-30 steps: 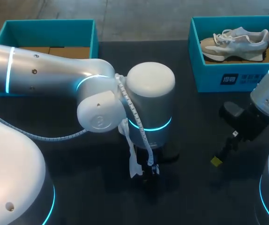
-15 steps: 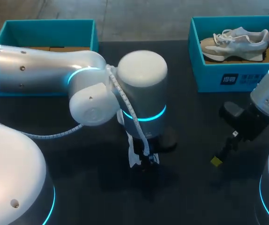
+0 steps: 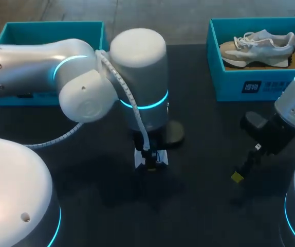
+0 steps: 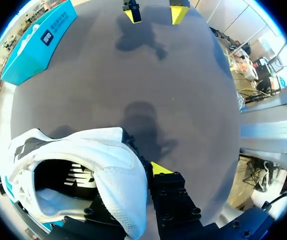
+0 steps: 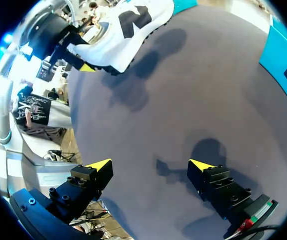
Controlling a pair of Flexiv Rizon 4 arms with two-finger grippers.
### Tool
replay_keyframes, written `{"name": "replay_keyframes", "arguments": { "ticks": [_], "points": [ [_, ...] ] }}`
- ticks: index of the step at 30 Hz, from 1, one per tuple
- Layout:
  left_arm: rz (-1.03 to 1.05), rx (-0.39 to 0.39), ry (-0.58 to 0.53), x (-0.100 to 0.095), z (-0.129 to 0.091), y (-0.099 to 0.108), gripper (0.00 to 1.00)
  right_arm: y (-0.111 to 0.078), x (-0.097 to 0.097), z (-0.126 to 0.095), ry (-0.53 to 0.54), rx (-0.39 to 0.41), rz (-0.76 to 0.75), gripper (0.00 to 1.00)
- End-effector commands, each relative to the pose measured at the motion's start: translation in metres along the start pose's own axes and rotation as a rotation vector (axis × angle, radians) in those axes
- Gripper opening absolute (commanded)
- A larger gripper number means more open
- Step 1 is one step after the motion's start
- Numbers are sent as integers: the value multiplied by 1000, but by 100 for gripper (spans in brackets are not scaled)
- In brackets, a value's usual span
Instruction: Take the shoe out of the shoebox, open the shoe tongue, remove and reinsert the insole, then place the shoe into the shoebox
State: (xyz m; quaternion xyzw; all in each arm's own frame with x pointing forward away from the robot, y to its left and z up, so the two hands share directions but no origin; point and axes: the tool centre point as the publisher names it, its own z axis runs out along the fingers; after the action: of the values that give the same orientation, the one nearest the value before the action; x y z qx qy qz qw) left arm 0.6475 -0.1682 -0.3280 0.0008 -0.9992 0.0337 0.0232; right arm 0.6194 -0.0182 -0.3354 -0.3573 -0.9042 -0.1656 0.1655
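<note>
Table (image 3: 204,206), dark and matte, fills most of my screen. My left arm (image 3: 34,67) lies across it as far as the middle, wrist pointing down. My right arm (image 3: 291,110) sits low at the right side.

Two teal boxes stand along the far edge: the shoebox (image 3: 229,85) on the right and a second box (image 3: 50,31) on the left, partly behind my left arm. A pale sneaker (image 3: 260,46) lies in the shoebox.

The white shoe (image 4: 83,165) is out of the box. It hangs from my left gripper (image 4: 139,175) above the table's middle, its mouth facing the wrist camera. That gripper is clamped on the shoe's collar: one yellow tip shows outside the fabric, and the other finger is hidden by it.

My right gripper (image 5: 151,165) hovers over the table with its fingers spread wide and nothing between them.
</note>
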Motion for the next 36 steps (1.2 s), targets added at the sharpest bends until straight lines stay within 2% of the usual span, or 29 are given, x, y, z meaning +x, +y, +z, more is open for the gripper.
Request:
{"name": "replay_keyframes", "arguments": {
  "ticks": [1, 14, 27, 31, 36],
  "points": [
    [14, 8, 5, -3, -14, 8, 0, 0, 1, 1, -4, 1, 1, 100],
    [54, 34, 3, -32, -52, 17, 0, 0, 1, 1, -4, 1, 1, 100],
    [67, 32, -3, -54, -73, 22, 0, 0, 1, 1, -4, 1, 1, 100],
    [76, 37, -1, -54, -74, 23, 0, 0, 1, 1, -4, 1, 1, 100],
    [99, 38, 32, -46, -58, 22, 0, 0, 1, 1, -4, 1, 1, 100]
  ]
}}
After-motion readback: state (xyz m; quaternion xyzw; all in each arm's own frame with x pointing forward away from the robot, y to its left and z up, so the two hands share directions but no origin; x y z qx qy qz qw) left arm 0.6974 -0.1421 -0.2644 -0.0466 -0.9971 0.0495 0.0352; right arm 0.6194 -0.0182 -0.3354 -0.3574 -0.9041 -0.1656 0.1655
